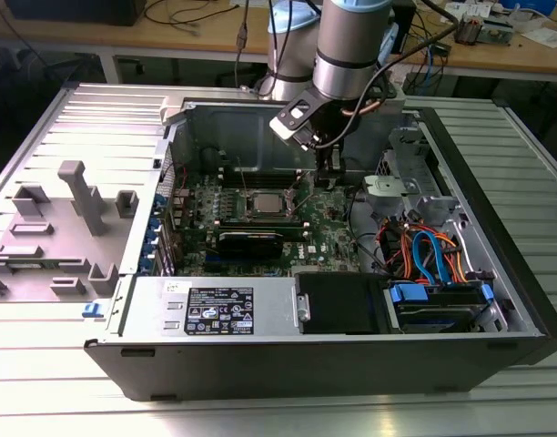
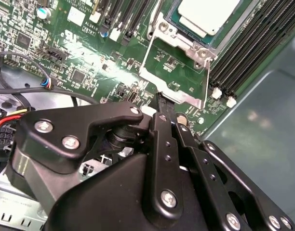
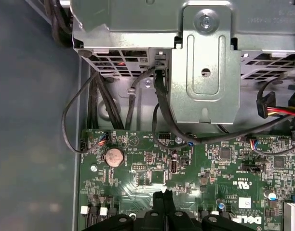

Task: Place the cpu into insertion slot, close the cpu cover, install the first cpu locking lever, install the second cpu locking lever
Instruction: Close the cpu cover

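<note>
Just ahead of the tool point(image 2: 169, 118), its fingers set narrow w/ nothing seen between them, lies the cpu cover point(image 2: 172, 91), its near edge touching or just beside the tip. Beyond that the cpu point(image 2: 203, 14) sits in the insertion slot point(image 2: 162, 30). Risk, prob.: the tip slips off the thin metal & scrapes motherboard point(image 3: 138, 178) parts, or a skewed push strains the slot. Writing: white print on the board by the tool; a black sticker point(image 1: 215, 314) on the PSU point(image 1: 260, 293), well apart.
</note>
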Available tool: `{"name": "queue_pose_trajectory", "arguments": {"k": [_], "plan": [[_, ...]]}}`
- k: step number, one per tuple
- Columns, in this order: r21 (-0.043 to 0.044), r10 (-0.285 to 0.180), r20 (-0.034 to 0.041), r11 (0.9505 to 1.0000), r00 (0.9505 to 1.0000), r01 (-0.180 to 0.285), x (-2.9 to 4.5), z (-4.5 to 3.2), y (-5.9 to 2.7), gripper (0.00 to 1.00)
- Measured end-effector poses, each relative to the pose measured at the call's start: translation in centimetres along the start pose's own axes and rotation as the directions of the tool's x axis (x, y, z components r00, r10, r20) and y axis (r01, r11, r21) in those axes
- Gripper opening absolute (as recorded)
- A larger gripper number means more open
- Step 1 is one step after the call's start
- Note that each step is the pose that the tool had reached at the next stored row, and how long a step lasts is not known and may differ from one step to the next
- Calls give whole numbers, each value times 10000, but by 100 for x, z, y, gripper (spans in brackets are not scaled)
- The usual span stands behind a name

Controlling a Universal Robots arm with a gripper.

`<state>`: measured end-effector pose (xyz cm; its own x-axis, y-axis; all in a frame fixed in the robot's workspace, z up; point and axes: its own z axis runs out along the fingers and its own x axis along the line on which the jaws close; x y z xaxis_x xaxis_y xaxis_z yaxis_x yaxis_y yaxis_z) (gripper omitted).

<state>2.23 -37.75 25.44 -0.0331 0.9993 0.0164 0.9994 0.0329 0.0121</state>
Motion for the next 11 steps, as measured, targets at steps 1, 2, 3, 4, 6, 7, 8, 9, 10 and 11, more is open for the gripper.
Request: {"name": "queue_pose_trajectory", "arguments": {"k": [1,2,3,4,6,7,8,9,10,11], "plan": [[0,0,-4,10000,10000,0,1,-1,-28,11],[0,0,-7,10000,10000,0,1,-2,-50,11],[0,0,-15,10000,10000,0,2,-2,-71,11],[-1,2,-28,10000,10000,-2,4,-1,-108,11],[-1,0,-36,10000,10000,0,5,-3,-149,11],[-1,0,-38,10000,10000,0,5,-3,-175,11],[-1,1,-39,10000,10000,-1,6,-3,-193,11],[-1,2,-40,10000,10000,-2,7,-3,-215,11],[-1,1,-41,10000,10000,-1,8,-3,-232,11],[-1,1,-40,10000,10000,-1,8,-4,-249,11]]}}
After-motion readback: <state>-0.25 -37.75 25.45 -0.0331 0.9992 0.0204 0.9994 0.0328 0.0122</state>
